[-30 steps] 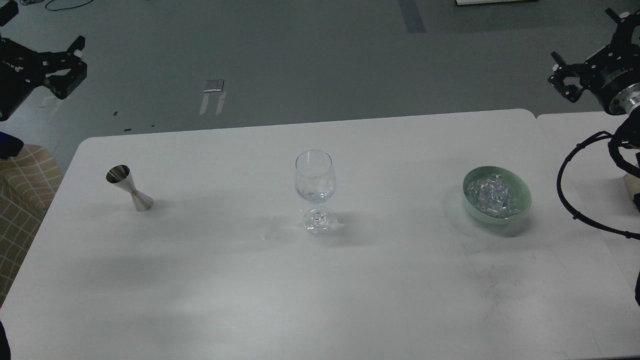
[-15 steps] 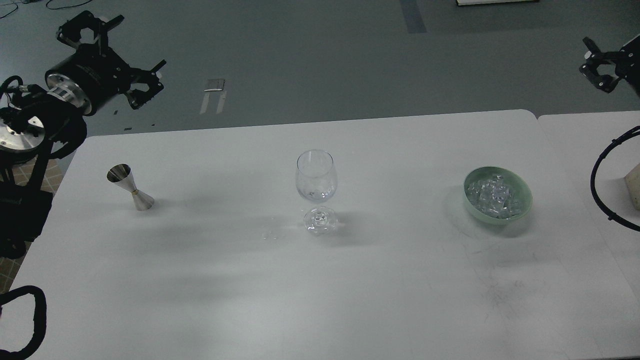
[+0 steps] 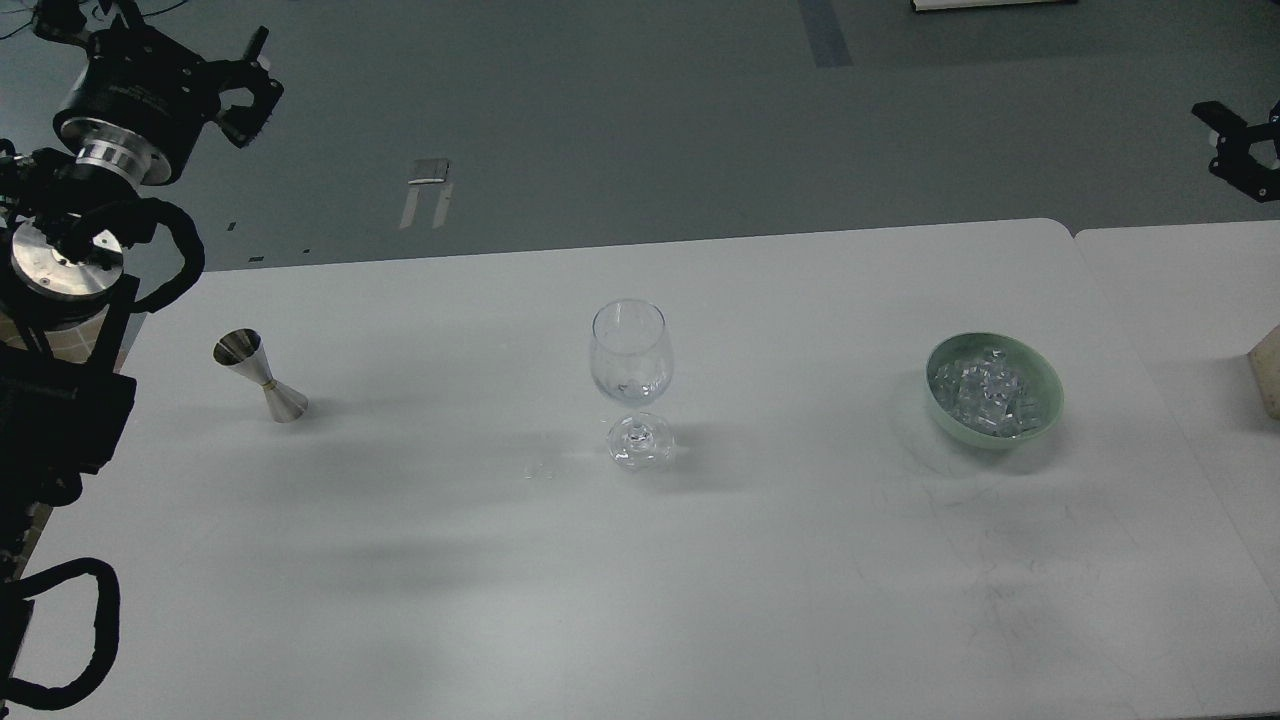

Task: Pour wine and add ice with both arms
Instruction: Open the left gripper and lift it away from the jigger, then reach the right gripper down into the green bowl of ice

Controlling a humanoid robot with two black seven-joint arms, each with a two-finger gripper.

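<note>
A clear stemmed wine glass (image 3: 630,362) stands upright in the middle of the white table (image 3: 640,560). The ice (image 3: 985,396), many small clear cubes, lies in a pale green bowl (image 3: 1040,412) on the right. A steel hourglass-shaped jigger (image 3: 262,378) stands on the left. My left gripper (image 3: 256,80) hangs high at the far left, above the floor beyond the table, fingers apart and empty. My right gripper (image 3: 1228,145) shows at the right edge, partly cut off, prongs apart and empty. Both are far from the glass.
The left arm's black links, silver rings and looping cable (image 3: 70,300) fill the left edge beside the jigger. A second white table (image 3: 1170,300) adjoins on the right, with a beige block (image 3: 1268,372) at its edge. Grey floor lies beyond.
The left arm has swung into view, its gripper now about as high as half a second ago. The right arm has drawn back toward the right edge. Table objects unmoved.
</note>
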